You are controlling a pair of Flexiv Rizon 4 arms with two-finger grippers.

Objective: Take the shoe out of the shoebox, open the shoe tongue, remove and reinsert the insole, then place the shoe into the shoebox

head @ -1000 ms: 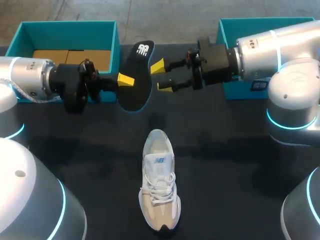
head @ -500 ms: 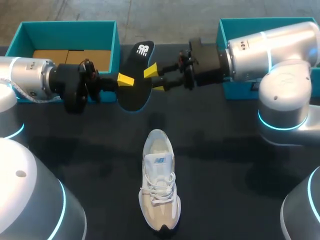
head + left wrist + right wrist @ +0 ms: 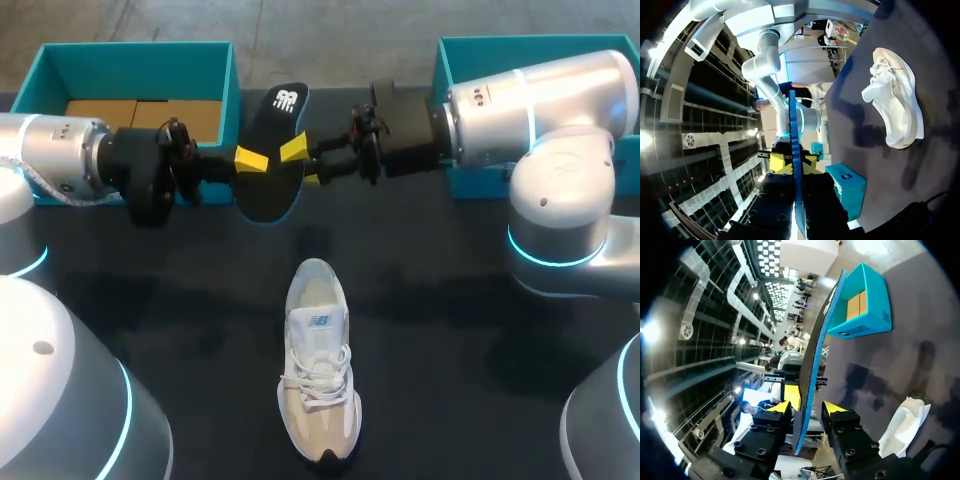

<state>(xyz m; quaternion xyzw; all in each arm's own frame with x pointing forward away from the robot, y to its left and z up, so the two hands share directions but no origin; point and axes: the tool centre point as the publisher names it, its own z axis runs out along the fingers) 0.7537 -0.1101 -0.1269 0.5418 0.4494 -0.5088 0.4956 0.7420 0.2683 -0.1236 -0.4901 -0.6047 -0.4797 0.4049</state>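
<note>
The left gripper point(image 3: 792, 164) is clamped on the black insole point(image 3: 268, 190), holding it flat above the table point(image 3: 450, 300). The right gripper point(image 3: 810, 409) straddles the same insole, jaws narrow, 1 finger showing a gap. The white shoe point(image 3: 320, 355) lies well apart from both grippers, with the teal shoebox point(image 3: 225, 90) beside the left one.

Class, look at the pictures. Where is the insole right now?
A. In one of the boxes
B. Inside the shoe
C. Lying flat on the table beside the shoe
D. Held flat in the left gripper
D: the insole lies flat between the left gripper's fingers, well away from the shoe, which rests on the table.
</note>
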